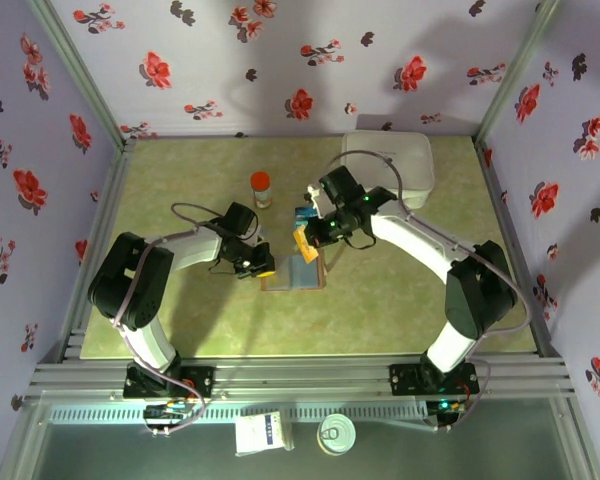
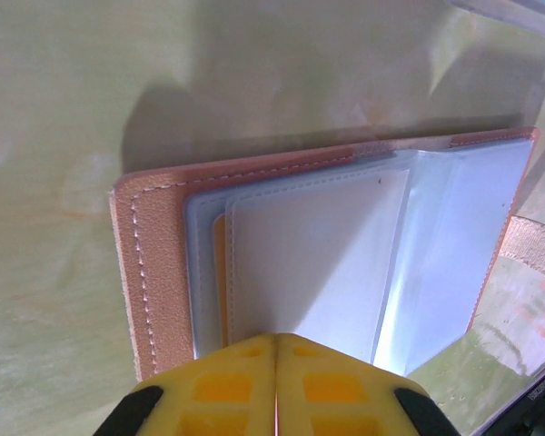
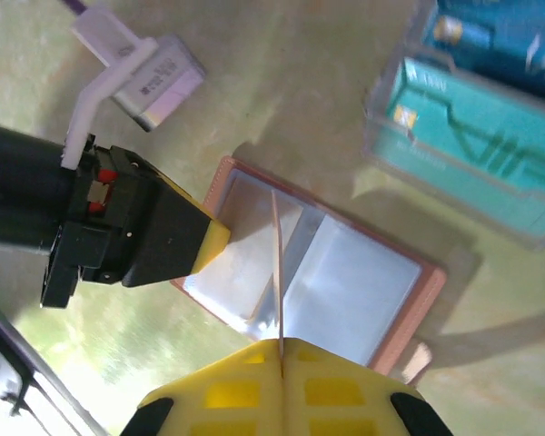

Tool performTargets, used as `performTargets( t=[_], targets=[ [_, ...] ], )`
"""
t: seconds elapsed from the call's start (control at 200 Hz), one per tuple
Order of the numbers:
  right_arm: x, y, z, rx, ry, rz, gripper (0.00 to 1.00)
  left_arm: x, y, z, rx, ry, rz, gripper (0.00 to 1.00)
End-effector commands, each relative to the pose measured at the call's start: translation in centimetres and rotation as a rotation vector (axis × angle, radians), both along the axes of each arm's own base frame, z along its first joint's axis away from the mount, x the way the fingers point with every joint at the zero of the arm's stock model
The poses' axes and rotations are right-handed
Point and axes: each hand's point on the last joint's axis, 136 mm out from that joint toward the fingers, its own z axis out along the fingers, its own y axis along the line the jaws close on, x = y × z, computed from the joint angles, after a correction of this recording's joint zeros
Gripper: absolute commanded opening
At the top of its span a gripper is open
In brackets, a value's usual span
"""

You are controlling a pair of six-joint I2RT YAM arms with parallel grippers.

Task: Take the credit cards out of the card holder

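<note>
I saw the yellow-green tabletop (image 1: pixel 400 300) carrying the brown card holder (image 1: pixel 293 274), open flat near its middle. Beyond it lay teal credit cards (image 3: pixel 472 154), an orange-capped bottle (image 1: pixel 261 188) stood further left, and a white case (image 1: pixel 390 165) sat at the far right corner.

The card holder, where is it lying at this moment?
In the top view the card holder lies open near the middle of the table, between the left gripper at its left edge and the right gripper, which grips a thin card over it.
</note>
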Motion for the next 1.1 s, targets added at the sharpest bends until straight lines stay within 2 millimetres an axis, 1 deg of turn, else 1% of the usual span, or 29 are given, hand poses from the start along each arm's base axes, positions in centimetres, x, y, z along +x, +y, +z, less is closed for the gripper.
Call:
performTargets(
  t=[0.0,0.06,0.21,0.285,0.365,0.44,0.555,0.78,0.93,1.095],
  targets=[
    [-0.5,-1.9,-1.1,-0.158,-0.071,0.241,0.00,0.3,-0.4,1.7,-0.021,-0.022,0.000,0.08],
    [0.0,-2.1,-0.7,-0.191,-0.118,0.316,0.00,0.3,-0.4,1.9,-0.024,-0.024,0.001,0.09],
    [1.7,-2.2,1.0,-0.248,-0.257,0.538,0.00,0.3,-0.4,2.4,-0.031,-0.035,0.002,0.11],
    [2.7,-2.5,1.1,-0.306,-0.324,0.641,0.00,0.3,-0.4,2.7,-0.032,-0.041,0.001,0.12],
    [4.1,-2.8,1.3,-0.370,-0.377,0.697,0.00,0.3,-0.4,3.1,-0.034,-0.047,0.000,0.13],
    [5.2,-2.8,1.4,-0.386,-0.394,0.748,0.00,0.3,-0.3,3.4,-0.037,-0.053,-0.001,0.14],
    [7.1,-2.7,1.9,-0.374,-0.408,0.784,0.00,0.2,-0.3,3.6,-0.037,-0.055,-0.001,0.14],
    [10.5,-2.1,1.5,-0.330,-0.403,0.817,0.00,0.2,0.2,3.6,-0.019,-0.053,0.007,0.15],
    [12.8,-1.7,0.4,-0.307,-0.409,0.809,0.00,0.3,0.7,3.4,-0.011,-0.049,0.022,0.15],
    [14.7,-1.4,-0.6,-0.297,-0.428,0.800,0.00,0.2,0.8,3.1,-0.005,-0.038,0.029,0.15]
  ],
)
